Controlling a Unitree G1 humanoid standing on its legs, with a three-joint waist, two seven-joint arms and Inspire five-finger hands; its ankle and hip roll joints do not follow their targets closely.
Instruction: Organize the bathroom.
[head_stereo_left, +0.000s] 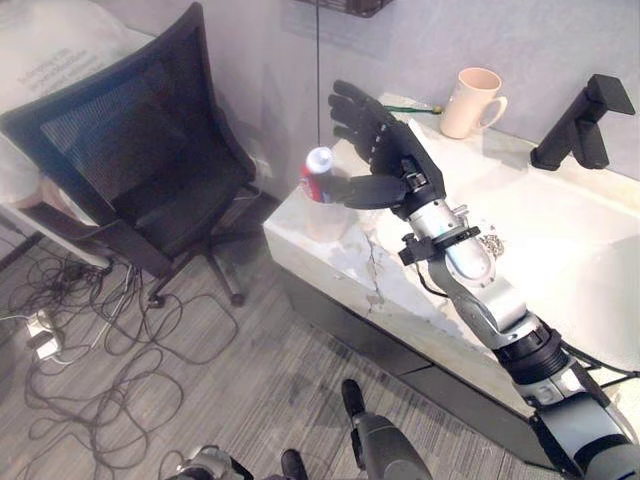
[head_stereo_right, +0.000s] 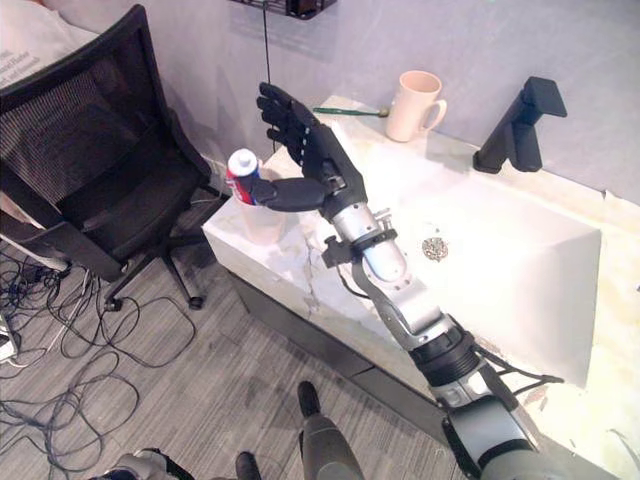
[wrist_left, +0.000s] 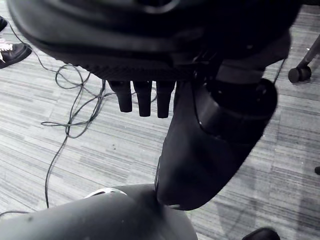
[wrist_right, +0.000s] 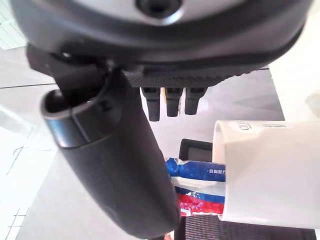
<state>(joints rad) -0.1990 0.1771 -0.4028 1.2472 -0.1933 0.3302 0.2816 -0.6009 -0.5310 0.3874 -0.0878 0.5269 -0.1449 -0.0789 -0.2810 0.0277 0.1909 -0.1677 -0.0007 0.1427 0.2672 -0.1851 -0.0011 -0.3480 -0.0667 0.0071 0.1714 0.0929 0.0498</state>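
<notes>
1. My right hand (head_stereo_right: 305, 150) is up over the left end of the sink counter (head_stereo_right: 330, 270), fingers straight and spread, thumb sticking out toward the toothpaste tube (head_stereo_right: 241, 165). It grips nothing.
2. The toothpaste tube stands cap-up in a white cup (head_stereo_right: 258, 215) at the counter's left front corner. In the right wrist view the tube (wrist_right: 200, 185) sits just past the thumb; I can't tell if the thumb touches it.
3. My left hand (wrist_left: 142, 97) hangs low over the floor, fingers relaxed, idle and empty.
4. A beige mug (head_stereo_right: 412, 105) sits on the counter's back edge, with a green toothbrush (head_stereo_right: 350, 111) lying flat just left of it, also on the back edge. A black faucet (head_stereo_right: 520, 125) stands further right.
5. Progress, my call: the toothpaste looks stowed in its cup, so that part may be done. The toothbrush is loose on the counter and probably needs to go into a cup or the mug. Roughly halfway, as far as I can see.
6. A black office chair (head_stereo_left: 130, 150) stands off the counter's left end.
</notes>
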